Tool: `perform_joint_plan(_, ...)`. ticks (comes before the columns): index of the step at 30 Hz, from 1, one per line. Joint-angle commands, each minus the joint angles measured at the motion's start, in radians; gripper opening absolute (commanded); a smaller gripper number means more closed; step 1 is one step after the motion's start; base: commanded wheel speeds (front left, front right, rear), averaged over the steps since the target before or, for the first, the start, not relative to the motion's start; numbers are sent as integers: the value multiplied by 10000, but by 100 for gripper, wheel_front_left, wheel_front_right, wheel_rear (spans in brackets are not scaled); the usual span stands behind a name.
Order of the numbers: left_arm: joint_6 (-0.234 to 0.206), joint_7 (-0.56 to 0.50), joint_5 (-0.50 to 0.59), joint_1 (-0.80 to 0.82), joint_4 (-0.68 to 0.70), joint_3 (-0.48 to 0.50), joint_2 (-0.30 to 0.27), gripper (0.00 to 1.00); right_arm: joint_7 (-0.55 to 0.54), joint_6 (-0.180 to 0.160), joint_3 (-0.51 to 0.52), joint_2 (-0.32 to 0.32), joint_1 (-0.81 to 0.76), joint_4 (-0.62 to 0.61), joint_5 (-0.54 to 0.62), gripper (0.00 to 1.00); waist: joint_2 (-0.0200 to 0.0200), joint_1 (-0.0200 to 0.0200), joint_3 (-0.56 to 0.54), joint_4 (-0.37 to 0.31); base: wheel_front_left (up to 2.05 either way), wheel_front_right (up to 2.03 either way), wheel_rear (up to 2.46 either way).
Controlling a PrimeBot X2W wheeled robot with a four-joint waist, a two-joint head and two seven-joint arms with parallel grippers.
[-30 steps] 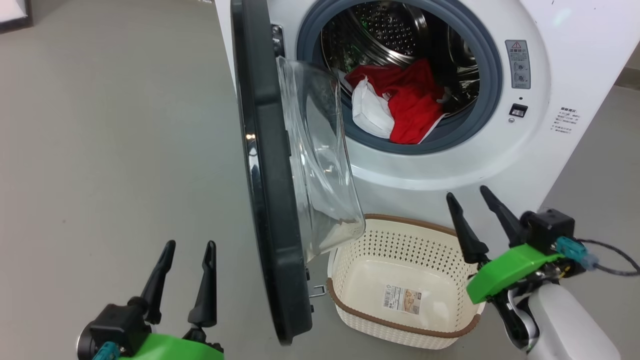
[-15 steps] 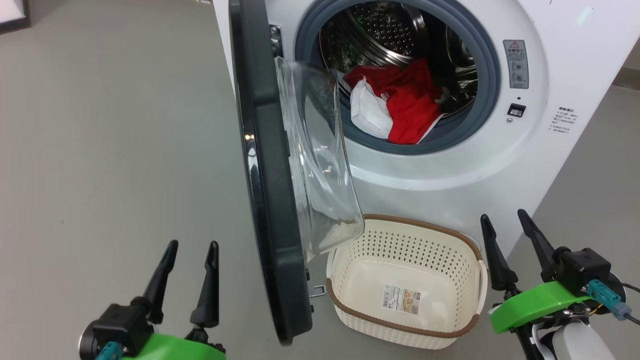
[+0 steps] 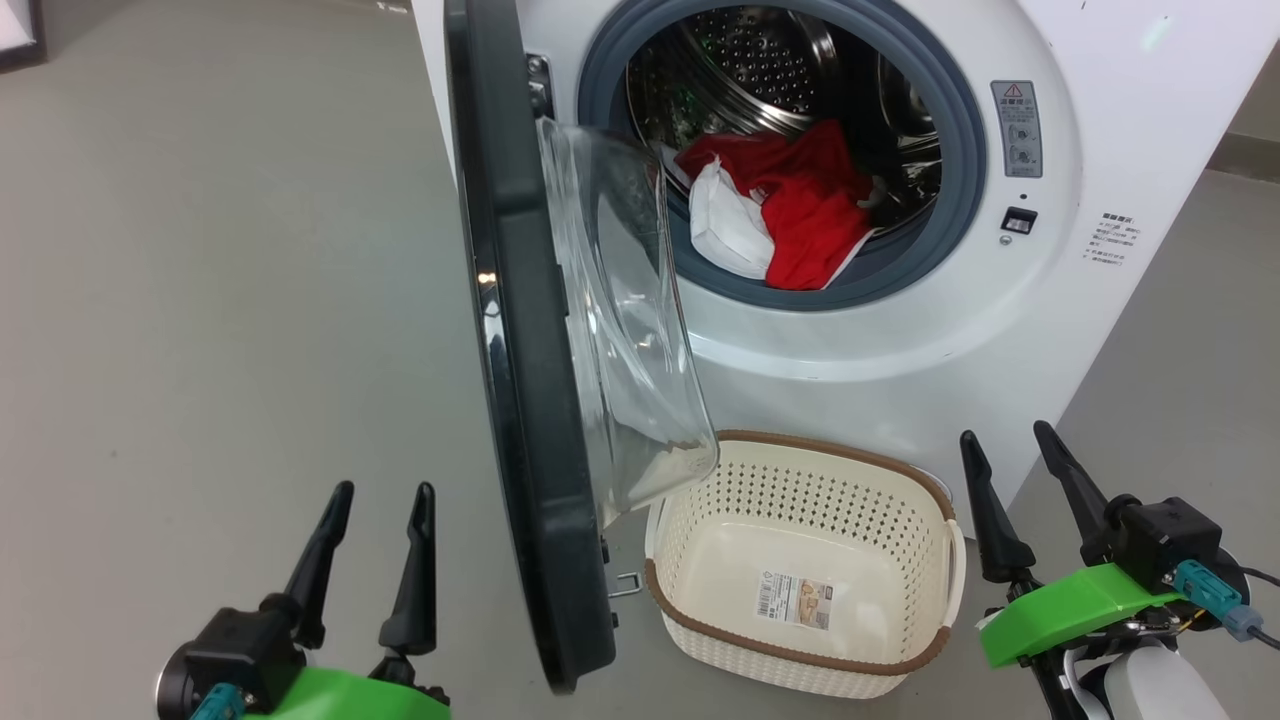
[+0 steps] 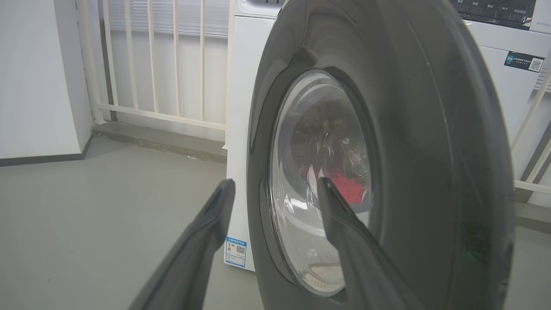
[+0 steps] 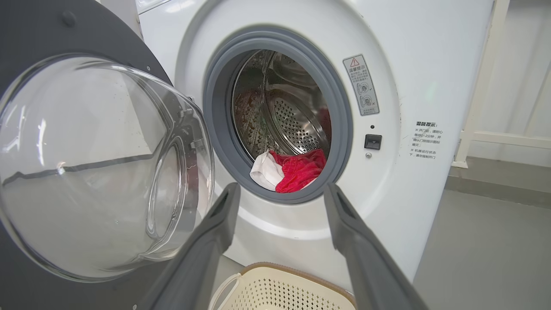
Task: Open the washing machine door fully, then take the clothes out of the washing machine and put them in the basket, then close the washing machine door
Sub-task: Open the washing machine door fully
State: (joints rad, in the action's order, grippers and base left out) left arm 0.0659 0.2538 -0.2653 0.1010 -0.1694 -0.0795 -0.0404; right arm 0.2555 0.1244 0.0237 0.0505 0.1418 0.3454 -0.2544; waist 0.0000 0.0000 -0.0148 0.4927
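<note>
Inside washing machine [image 3: 900, 330] drum, red clothes [image 3: 800, 215], basket [image 3: 800, 655] below

Green-cased left claw [image 3: 385, 490], black fingers [image 3: 316, 560]

Premises assessed as a laundry or utility area. A white front-loading washing machine [image 3: 1130, 120] stands directly on a smooth grey floor [image 3: 200, 300]. Red and white clothes [image 3: 810, 210] lie in its perforated steel drum [image 5: 297, 125], and a perforated basket [image 3: 830, 490] sits on the floor before it. The machine carries a warning label [image 5: 360, 85] on its front and a sticker [image 4: 235, 252] with a QR code low on its side. Behind it, a cream barred railing [image 4: 159, 115] runs above a low grey kerb [image 4: 159, 140], next to a plain white wall [image 4: 34, 77] with dark skirting [image 4: 38, 160]. Whether domestic or commercial cannot be determined.
</note>
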Motion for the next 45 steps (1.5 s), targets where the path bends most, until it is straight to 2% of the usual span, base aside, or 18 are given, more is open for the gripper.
perform_joint_plan(1, -68, 80, 20, 248, 196, 314, -98, 100, 62, 63, -191, -2, 173, -199, -108, 100, 0, 0, -1, -9, 0, 0, 0)
perform_joint_plan(8, -28, 80, 52, 264, 168, 356, -98, 100, 62, 63, -250, -2, 157, -189, -179, 100, 0, 0, -14, -44, 0, 0, 0)
perform_joint_plan(9, -4, 80, 39, 265, 159, 356, -98, 61, 62, 63, -254, -2, 160, -181, -184, 100, 0, 0, -18, -51, 0, 0, 0)
perform_joint_plan(11, 53, 80, 28, 272, 203, 344, -98, 0, 62, 63, -261, -2, 160, -169, -198, 100, 0, 0, -31, -61, 0, 0, 0)
perform_joint_plan(19, 193, 80, -352, 499, 935, 191, -98, 0, 62, 63, -236, -3, 163, -83, -244, 100, 0, 0, -65, -69, 0, 0, 0)
perform_joint_plan(25, 223, 80, -940, 854, 2327, 296, -98, 0, 62, 63, -322, -3, 202, 22, -332, 100, 0, 0, -87, -133, 0, 0, 0)
perform_joint_plan(30, 233, 80, -1017, 1217, 3465, 111, -98, 0, 62, 63, -401, -3, 213, 64, -392, 100, 0, 0, -125, -236, 0, 0, 0)
perform_joint_plan(34, 315, 80, -956, 1461, 4189, -517, -98, 0, 62, 63, -416, -3, 208, 74, -374, 100, 0, 0, -160, -339, 0, 0, 0)
perform_joint_plan(37, 411, 80, -843, 1466, 4278, -1349, -98, 0, 63, 63, -426, -3, 198, 82, -379, 100, 0, 0, -194, -464, 0, 0, 0)
perform_joint_plan(45, 574, 80, -907, 1115, 2914, -2863, -98, 0, 63, 63, -391, -3, 154, 92, -389, 100, 0, 0, -186, -641, 0, 0, 0)
